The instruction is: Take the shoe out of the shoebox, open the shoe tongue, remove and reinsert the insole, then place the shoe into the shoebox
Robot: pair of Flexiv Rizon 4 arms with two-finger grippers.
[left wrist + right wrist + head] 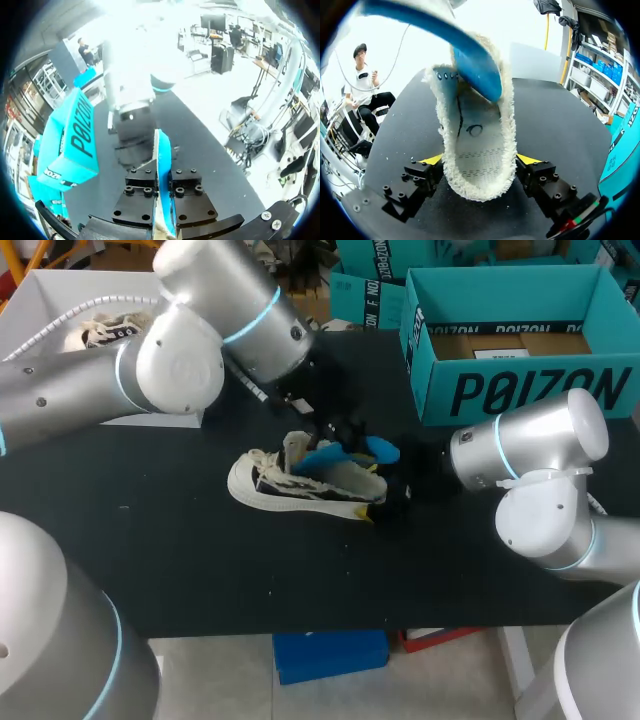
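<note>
Two silver arms enter the head view: the left arm (180, 360) from the upper left, the right arm (530, 470) from the right edge. One black table (150, 540) carries one open teal shoebox (520, 390) at upper right, with large dark lettering on its side. One pale shoe (300, 490) sits at centre, outside the box, and the right gripper (480, 160) is clamped across its heel. One blue insole (345, 453) rises from the shoe, pinched edge-on by the left gripper (162, 192).

Cream shoe (290, 495) with black side markings and off-white lining, bright blue insole (378, 449), teal shoebox (520, 390) with black lettering, plain black table (180, 560), silver arms (180, 365) with pale blue rings.
</note>
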